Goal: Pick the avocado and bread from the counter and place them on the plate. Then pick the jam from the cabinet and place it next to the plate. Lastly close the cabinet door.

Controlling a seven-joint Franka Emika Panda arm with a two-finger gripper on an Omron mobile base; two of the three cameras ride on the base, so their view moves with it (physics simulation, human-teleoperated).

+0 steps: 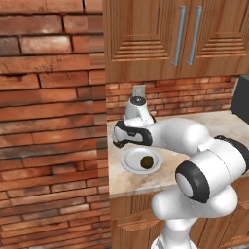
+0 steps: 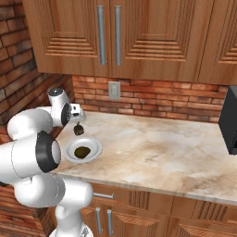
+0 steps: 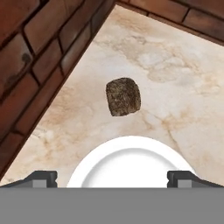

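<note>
The white plate [image 2: 95, 147] sits on the beige counter [image 2: 162, 148] near the brick corner, and the dark olive avocado [image 2: 82, 151] lies in its middle. The same avocado [image 1: 146, 161] and plate [image 1: 129, 163] show below my forearm. A small dark brown piece of bread [image 3: 123, 97] rests on the counter just past the plate's far rim [image 3: 127, 144]. My gripper [image 2: 77, 121] hangs over that far rim, close above the bread [image 2: 78, 131]. Its fingertips [image 3: 41, 177] stand wide apart with nothing between them. The jam is out of view.
A brick wall [image 1: 48, 121] closes off the left side, right beside the plate. Wooden upper cabinets [image 2: 111, 37] with shut doors hang above. A black appliance [image 2: 230, 120] stands at the counter's right end. An outlet [image 2: 114, 90] is on the backsplash.
</note>
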